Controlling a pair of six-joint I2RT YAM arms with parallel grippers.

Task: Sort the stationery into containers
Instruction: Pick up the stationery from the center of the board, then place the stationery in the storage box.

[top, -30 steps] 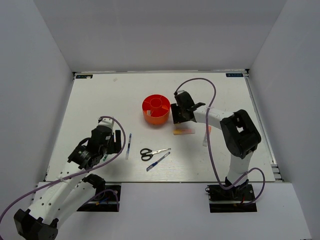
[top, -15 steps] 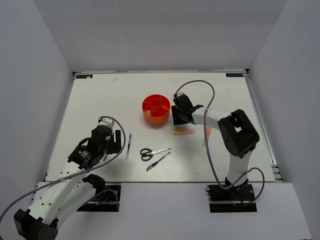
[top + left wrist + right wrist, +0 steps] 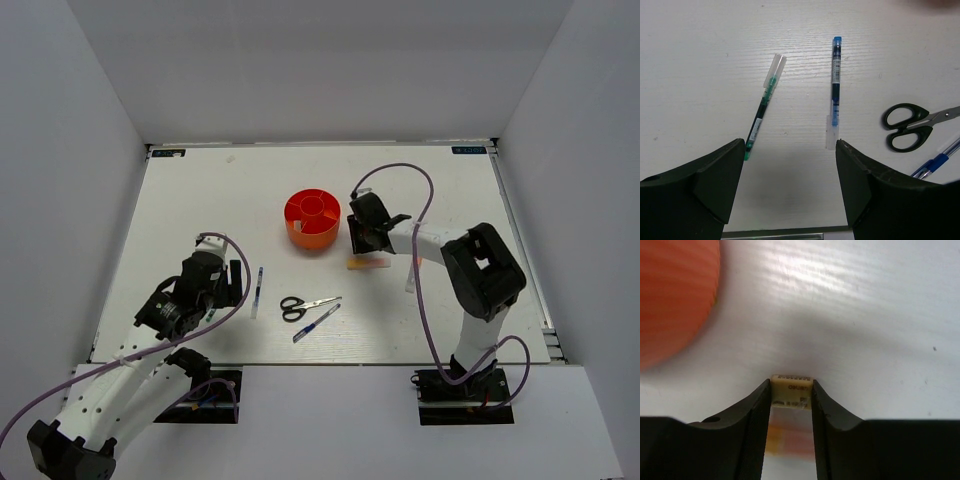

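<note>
My right gripper (image 3: 363, 238) is shut on the tiny tan eraser (image 3: 791, 389), pinched between both fingertips just right of the orange organiser (image 3: 312, 221), which fills the top left of the right wrist view (image 3: 670, 295). The orange-yellow marker (image 3: 367, 263) lies just near of that gripper. My left gripper (image 3: 790, 170) is open and empty, low over the table. A green pen (image 3: 764, 107) and a blue pen (image 3: 836, 92) lie ahead of it. Black-handled scissors (image 3: 305, 305) and a second blue pen (image 3: 316, 323) lie at the middle front. The white-orange tube (image 3: 412, 270) lies beside the right arm.
The organiser's central cup and wedge compartments face up. White walls enclose the table on three sides. The scissors (image 3: 912, 125) and the second blue pen (image 3: 937, 162) sit at the right edge of the left wrist view.
My right gripper has shifted slightly toward the near side, staying beside the organiser. The left arm has not moved.
</note>
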